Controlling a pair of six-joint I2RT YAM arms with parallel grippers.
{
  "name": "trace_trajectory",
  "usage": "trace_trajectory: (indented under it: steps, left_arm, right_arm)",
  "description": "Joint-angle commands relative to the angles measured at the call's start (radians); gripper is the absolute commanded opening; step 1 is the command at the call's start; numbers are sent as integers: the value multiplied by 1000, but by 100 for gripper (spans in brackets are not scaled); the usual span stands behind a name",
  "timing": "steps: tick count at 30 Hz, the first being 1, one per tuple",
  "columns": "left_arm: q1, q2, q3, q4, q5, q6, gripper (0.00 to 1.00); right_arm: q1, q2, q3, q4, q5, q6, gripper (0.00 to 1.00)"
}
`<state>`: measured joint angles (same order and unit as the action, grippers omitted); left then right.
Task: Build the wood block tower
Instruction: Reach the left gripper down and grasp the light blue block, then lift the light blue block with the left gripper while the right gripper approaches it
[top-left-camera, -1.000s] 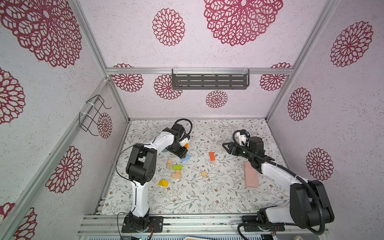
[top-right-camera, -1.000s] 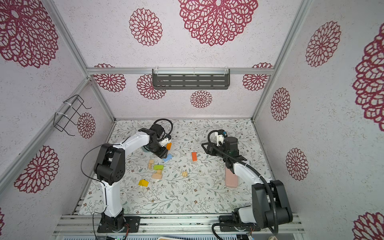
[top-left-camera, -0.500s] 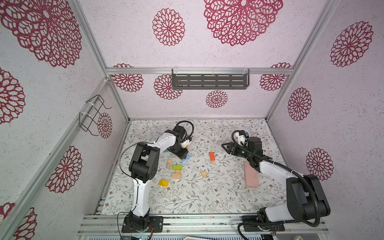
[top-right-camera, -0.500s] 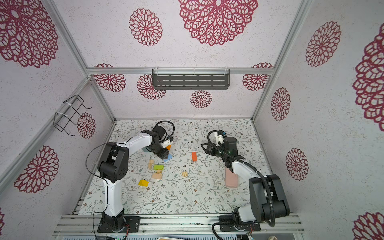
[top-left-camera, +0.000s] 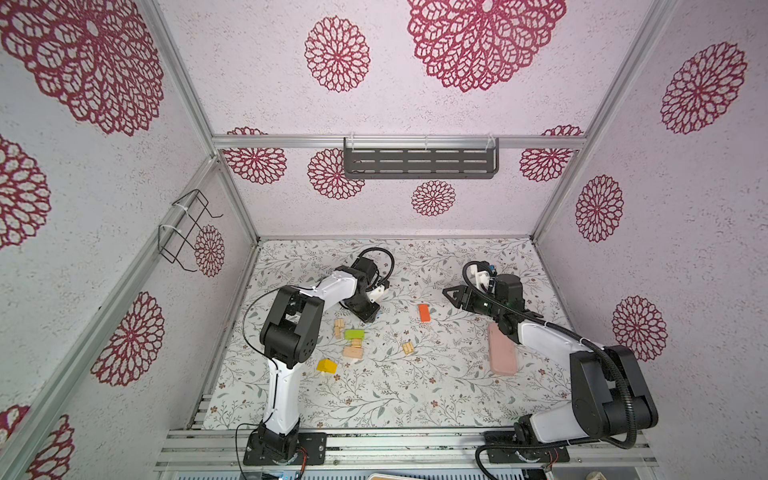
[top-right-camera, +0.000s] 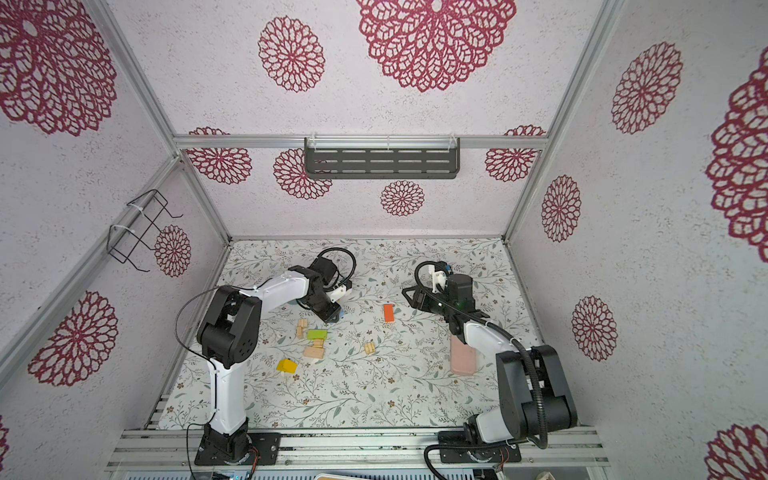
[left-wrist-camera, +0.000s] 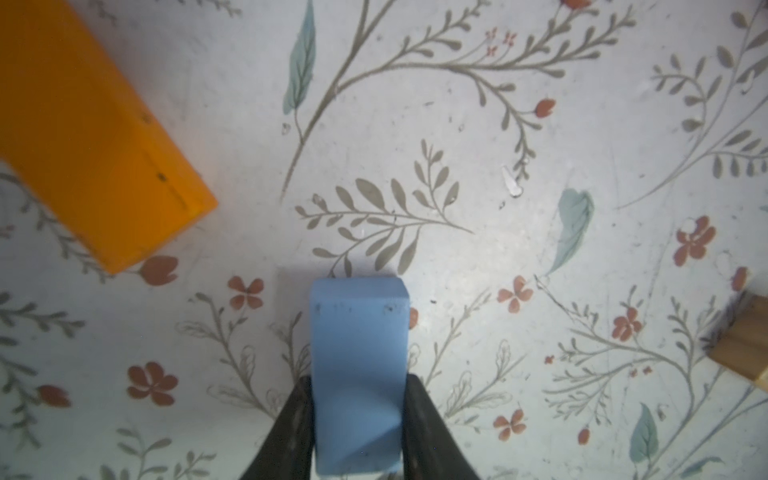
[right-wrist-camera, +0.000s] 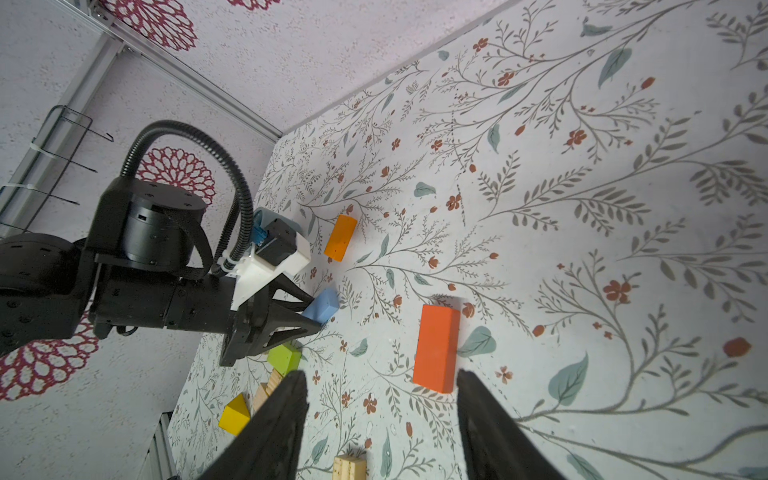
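Holding: my left claw (left-wrist-camera: 358, 379) pinches the blue block (left-wrist-camera: 358, 332).
Right claw (right-wrist-camera: 380, 376): empty — wide open, by the red block (right-wrist-camera: 436, 347).

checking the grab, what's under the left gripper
The left gripper has a light blue block pinched between its fingers. In both top views the gripper covers nearly all of it; its underside is hidden.
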<state>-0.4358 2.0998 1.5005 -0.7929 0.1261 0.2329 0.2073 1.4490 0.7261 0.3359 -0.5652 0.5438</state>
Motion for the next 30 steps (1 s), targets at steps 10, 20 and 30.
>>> trace_trajectory:
  steps: [10,20,30]
  left_arm:
    - [-41,-125,-40,12,-66,21,21]
    - [-166,-304,-50,36,-96,49,21]
    - [-246,-337,-14,48,-78,71,21]
  right_arm:
    - [-31,32,27,6,-108,-3,61]
    - [-9,90,66,69,-326,75,49]
    - [89,122,168,-64,-361,-5,50]
